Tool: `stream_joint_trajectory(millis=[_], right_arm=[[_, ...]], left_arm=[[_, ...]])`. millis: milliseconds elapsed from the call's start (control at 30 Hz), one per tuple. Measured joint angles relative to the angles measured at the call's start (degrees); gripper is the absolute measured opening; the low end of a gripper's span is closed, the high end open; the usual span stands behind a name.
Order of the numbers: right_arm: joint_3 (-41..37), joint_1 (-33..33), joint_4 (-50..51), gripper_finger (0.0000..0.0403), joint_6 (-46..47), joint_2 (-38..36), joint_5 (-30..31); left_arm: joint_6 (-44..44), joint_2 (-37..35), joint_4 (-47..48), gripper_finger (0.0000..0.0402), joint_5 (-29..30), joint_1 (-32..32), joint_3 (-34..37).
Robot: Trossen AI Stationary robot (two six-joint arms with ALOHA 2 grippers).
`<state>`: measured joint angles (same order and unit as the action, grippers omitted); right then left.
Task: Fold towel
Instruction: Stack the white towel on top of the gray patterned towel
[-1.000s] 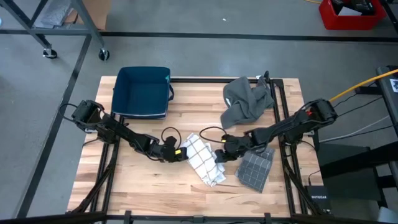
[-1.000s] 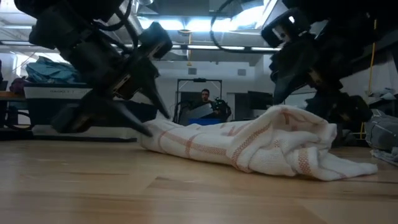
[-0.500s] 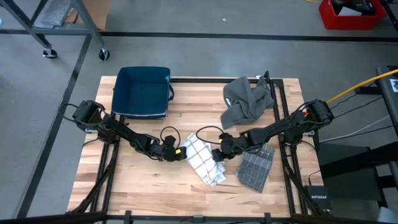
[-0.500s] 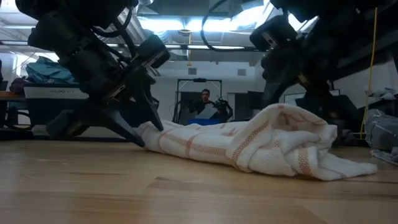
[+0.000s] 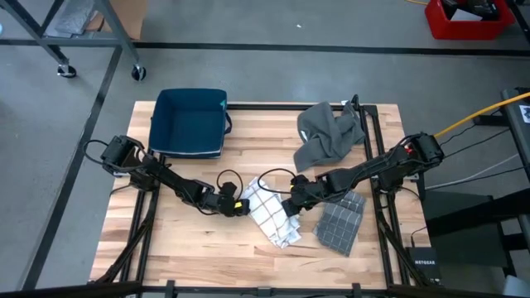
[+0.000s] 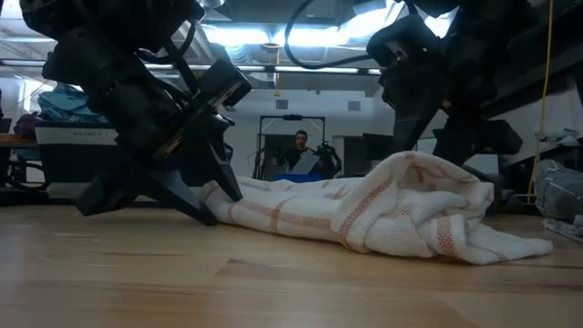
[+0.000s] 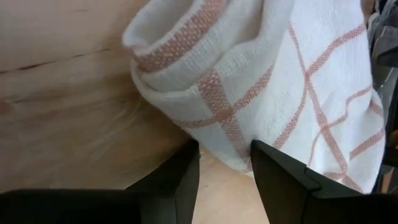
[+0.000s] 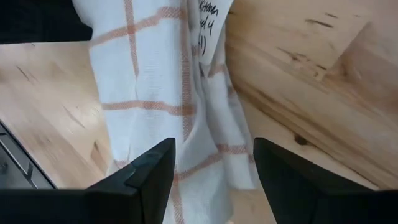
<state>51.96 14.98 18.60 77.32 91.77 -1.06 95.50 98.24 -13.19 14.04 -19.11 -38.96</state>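
Note:
A white towel with orange checks (image 5: 269, 213) lies bunched on the wooden table's middle; in the low view (image 6: 364, 214) it forms a long low heap. My left gripper (image 5: 243, 205) is low at the towel's left end, open, its fingertips (image 7: 189, 155) on either side of a folded edge. My right gripper (image 5: 287, 206) is open over the towel's right side, and its own view (image 8: 214, 155) shows a strip of towel between its fingers. My left gripper's open fingers stand on either side of the towel's folded edge (image 7: 231, 154), slanting down from the table's left. I cannot tell whether they touch the cloth. My right gripper's open fingers straddle the bunched towel (image 8: 186, 124), slanting down from the right. I cannot tell whether they touch it.
A dark blue bin (image 5: 190, 122) stands at the far left. A crumpled grey cloth (image 5: 330, 132) lies at the far right, and a folded grey checked cloth (image 5: 339, 223) lies right of the towel. A person (image 6: 301, 150) sits in the room behind.
My right gripper has hardly moved and is still over the towel's right side. My left gripper has sunk to the table at the towel's left end. The towel has stayed where it was.

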Motion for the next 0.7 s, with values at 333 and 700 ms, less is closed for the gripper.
stream_joint_trajectory(millis=[333, 700], right_arm=[[0.00, 0.00, 0.03, 0.0220, 2.69, 0.00, -1.25], [-0.04, 0.04, 0.01, 0.0220, 3.26, 0.00, -1.53]], left_arm=[[1.14, 0.07, 0.00, 0.0139, -0.08, 0.09, 0.00], [1.14, 0.13, 0.00, 0.0139, 0.27, 0.13, 0.04]])
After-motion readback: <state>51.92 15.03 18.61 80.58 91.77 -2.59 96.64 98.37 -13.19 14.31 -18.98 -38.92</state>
